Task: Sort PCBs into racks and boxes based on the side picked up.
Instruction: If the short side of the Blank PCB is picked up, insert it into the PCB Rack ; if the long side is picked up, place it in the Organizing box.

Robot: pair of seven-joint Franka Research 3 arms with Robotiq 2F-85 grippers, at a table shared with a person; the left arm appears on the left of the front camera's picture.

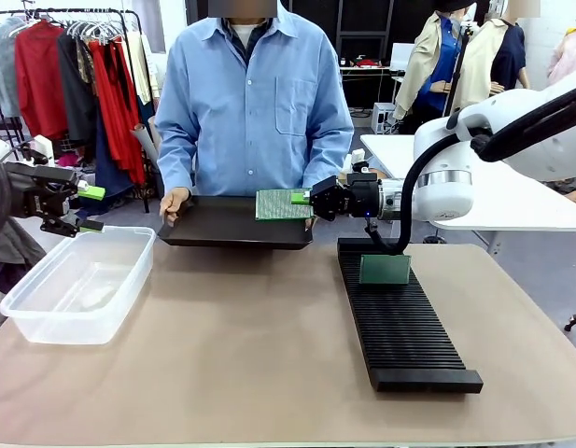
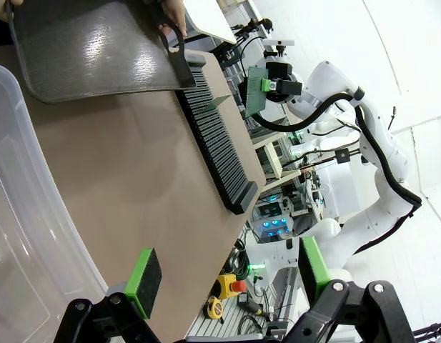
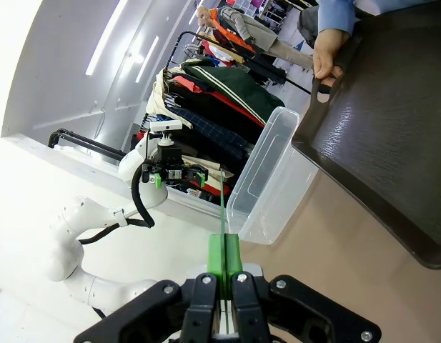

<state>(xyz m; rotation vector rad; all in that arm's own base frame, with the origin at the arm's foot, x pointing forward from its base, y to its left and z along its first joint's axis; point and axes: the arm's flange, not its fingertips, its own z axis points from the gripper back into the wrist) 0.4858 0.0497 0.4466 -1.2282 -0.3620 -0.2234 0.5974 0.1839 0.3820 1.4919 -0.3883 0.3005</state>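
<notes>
1 PCB (image 1: 385,270) upright in rack (image 1: 414,341)

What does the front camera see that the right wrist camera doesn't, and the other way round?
Front view: the long black slotted rack with a thin green circuit board standing in it, and the right gripper holding a second green circuit board upright. Right wrist view: that held board edge-on, a thin green line, and the left arm's white body. Both: the clear plastic tub, the shallow black tray in the person's hand, and the open left gripper.
</notes>
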